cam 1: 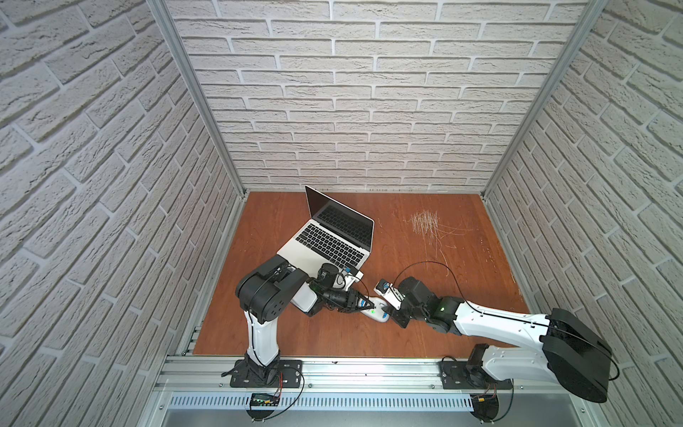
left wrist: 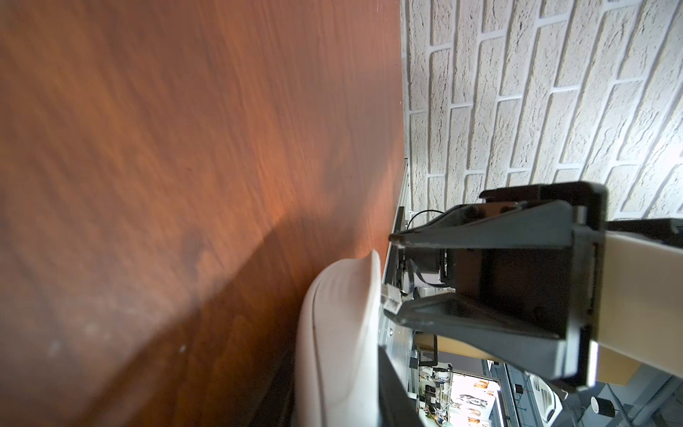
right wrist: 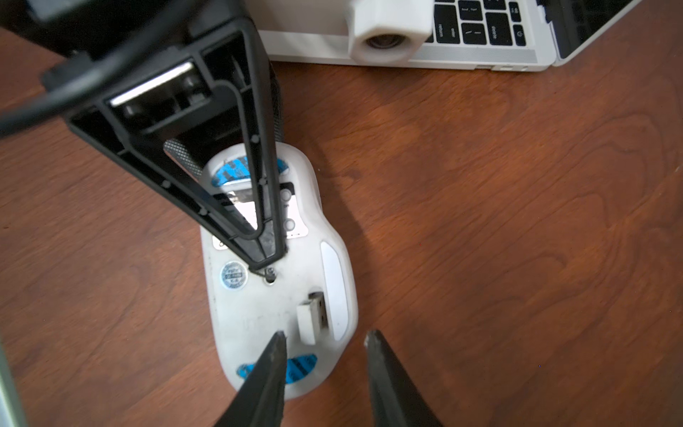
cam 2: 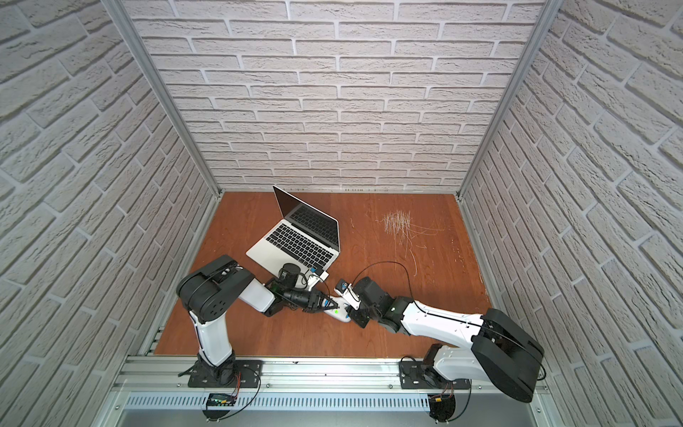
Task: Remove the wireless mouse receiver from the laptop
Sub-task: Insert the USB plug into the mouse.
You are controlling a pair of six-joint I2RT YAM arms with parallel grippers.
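Mouse [right wrist: 251,314]: white, belly-up on the table [right wrist: 517,222], held in the left jaws and lying under the right ones.
Mouse recess: holds the receiver [right wrist: 312,318], with white cap and metal plug showing. Whether it is fully seated cannot be told.
Receiver place: just ahead of the gap in the right jaws, untouched and clear of the laptop [right wrist: 480,55].
Laptop: open, well beyond both sets of jaws, past the far end of the mouse.
Right gripper [right wrist: 325,336]: jaws partly apart and gripping nothing. The tips hover over the near end of the mouse.
Left gripper [left wrist: 388,276]: jaws closed on the mouse. One tip rests against the mouse's belly at about mid-length.
Right arm: stretched low across the table, wrist tipped down over the mouse.
Left arm: elbow folded, forearm low, jaws angled down toward the right gripper.
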